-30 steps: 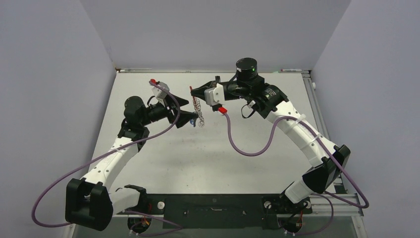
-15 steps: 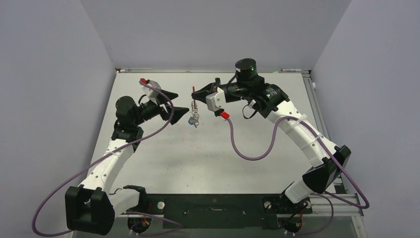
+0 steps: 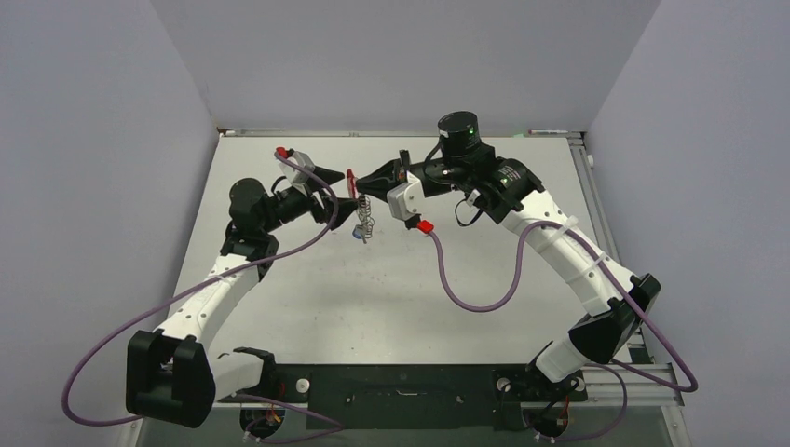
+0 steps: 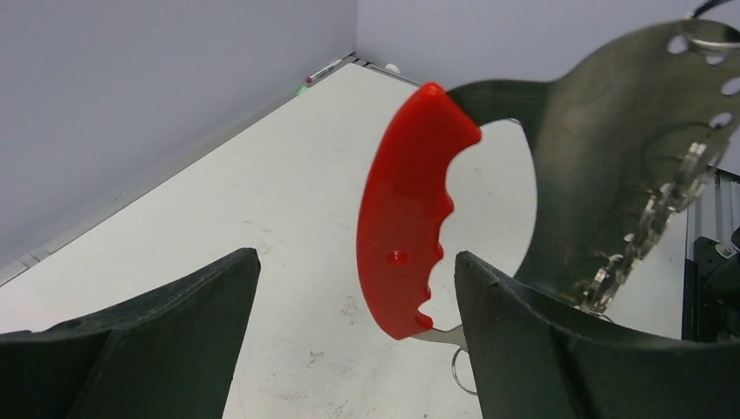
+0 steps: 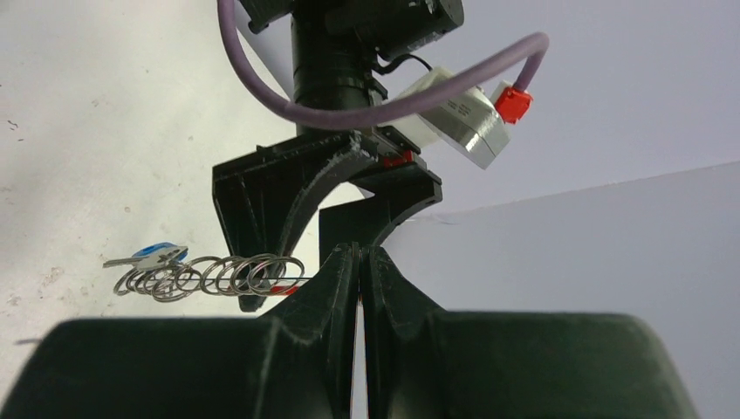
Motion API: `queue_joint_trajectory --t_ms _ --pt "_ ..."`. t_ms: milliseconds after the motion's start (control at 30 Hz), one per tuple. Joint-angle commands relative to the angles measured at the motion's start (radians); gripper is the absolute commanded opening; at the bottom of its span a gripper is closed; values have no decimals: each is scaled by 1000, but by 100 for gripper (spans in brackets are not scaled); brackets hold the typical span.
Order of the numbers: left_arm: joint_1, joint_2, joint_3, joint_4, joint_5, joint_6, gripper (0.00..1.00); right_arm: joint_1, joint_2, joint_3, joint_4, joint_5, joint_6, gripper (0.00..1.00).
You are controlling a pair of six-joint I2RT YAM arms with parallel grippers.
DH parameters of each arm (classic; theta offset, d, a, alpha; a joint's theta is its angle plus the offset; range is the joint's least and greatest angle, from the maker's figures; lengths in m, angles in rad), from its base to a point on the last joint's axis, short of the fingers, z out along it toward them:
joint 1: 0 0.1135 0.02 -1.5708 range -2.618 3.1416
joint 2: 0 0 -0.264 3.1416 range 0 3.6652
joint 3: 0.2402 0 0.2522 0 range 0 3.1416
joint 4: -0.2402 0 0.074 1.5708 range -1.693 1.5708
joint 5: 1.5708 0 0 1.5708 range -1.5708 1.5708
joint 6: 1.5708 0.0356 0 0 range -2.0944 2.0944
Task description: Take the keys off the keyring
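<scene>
Reaching in from nine o'clock, the left gripper (image 3: 341, 196) stood with jaws released on either side of the red keyring (image 4: 406, 236), apparently lining up a hold. The wire loops (image 5: 218, 275) and keys (image 3: 358, 234), one blue-headed, dangled toward six o'clock above the table (image 3: 484, 317). From three o'clock, the right gripper (image 5: 359, 262) was clenched on the band's end, holding it aloft as an anchor.

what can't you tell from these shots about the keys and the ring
- Key count: top view, the keys are too small and tangled in loops.
- The keyring: right wrist view, mostly hidden behind the right gripper's own fingers.
- Left wrist view: loops blurred, blue key out of view.
</scene>
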State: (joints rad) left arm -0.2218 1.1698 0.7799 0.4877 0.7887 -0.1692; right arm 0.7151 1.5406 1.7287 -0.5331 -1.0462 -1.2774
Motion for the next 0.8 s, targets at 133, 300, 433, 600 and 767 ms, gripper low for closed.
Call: queue_joint_trajectory --t_ms 133,300,433,600,767 --pt "-45 37 59 95 -25 26 73 33 -57 -2 46 -83 -46 5" --pt "-47 33 73 79 -19 35 44 34 -71 -23 92 -57 2 5" --pt "-43 13 111 1 -7 52 14 23 -96 -76 144 -6 82 5" --pt "-43 -36 153 -154 -113 193 14 -1 -149 -158 190 98 285 28" --pt "-47 -70 215 -308 -209 458 10 -52 -200 -226 186 183 537 71"
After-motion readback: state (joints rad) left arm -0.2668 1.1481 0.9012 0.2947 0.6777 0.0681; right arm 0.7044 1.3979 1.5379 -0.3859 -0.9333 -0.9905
